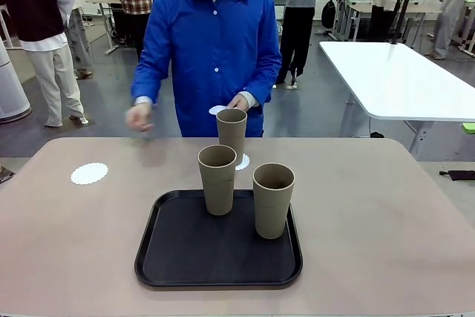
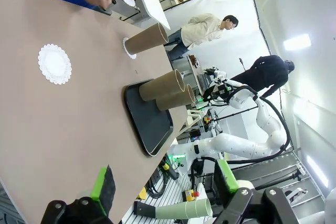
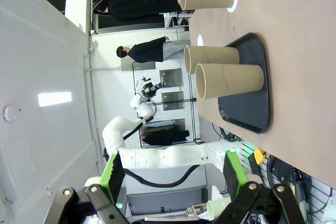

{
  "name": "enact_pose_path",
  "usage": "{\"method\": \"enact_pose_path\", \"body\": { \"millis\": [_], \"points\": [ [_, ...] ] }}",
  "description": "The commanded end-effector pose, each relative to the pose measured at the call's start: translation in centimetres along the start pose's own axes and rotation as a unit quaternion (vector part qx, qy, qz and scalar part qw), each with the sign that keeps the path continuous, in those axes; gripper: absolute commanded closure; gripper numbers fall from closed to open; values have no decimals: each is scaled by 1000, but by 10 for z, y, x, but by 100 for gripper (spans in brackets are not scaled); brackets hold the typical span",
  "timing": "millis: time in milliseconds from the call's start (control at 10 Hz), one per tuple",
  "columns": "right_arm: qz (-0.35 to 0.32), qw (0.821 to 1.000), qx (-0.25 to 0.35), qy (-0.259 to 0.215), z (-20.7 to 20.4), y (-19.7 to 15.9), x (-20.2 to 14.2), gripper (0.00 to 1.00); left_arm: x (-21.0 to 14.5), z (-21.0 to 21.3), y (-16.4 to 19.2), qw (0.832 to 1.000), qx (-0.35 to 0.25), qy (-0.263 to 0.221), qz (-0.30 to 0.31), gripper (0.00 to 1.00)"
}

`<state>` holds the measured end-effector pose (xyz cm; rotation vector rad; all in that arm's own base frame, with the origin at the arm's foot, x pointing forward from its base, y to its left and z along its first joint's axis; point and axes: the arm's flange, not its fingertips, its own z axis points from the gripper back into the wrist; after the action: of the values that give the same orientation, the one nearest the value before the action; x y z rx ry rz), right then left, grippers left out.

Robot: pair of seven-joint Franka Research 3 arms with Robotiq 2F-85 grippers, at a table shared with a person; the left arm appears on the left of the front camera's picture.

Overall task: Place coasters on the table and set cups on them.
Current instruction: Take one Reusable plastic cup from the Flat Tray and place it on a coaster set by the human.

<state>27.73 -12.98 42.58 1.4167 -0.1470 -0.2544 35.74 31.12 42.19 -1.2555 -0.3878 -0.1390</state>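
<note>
Two cups (image 1: 217, 180) are waiting on the tray (image 1: 148, 257) by the bench's (image 1: 386, 213) near edge, a third cup (image 1: 231, 131) sitting on a coaster (image 1: 243, 162) toward its far edge. Light and crushable, they are probably needing a gentle mid-wall hold; left pincer (image 2: 163, 182) and right pincer (image 3: 173, 171) are gaping, empty.

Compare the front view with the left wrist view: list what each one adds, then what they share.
Front view adds: the person's chest and shoulders beyond the beige table.
Left wrist view adds: the left gripper, jaws open with nothing between them, and another white arm farther off.
Shared: the front cup and middle cup on the black tray, the far cup on a coaster, a bare coaster, the white table, the person's empty raised hand, and a held coaster in the person's other hand.
</note>
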Motion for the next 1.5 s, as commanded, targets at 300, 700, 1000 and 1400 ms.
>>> {"method": "enact_pose_path", "body": {
  "millis": [300,700,1000,1400],
  "points": [
    [3,1000,3,-1,0,2,0,0,-2,1,-1,1000,-3,-2,0,0],
    [3,1000,3,-1,0,2,0,0,-2,1,-1,1000,-3,-2,0,0],
    [3,1000,3,-1,0,2,0,0,-2,1,-1,1000,-3,-2,0,0],
    [3,1000,3,-1,0,2,0,0,-2,1,-1,1000,-3,-2,0,0]
  ]
}}
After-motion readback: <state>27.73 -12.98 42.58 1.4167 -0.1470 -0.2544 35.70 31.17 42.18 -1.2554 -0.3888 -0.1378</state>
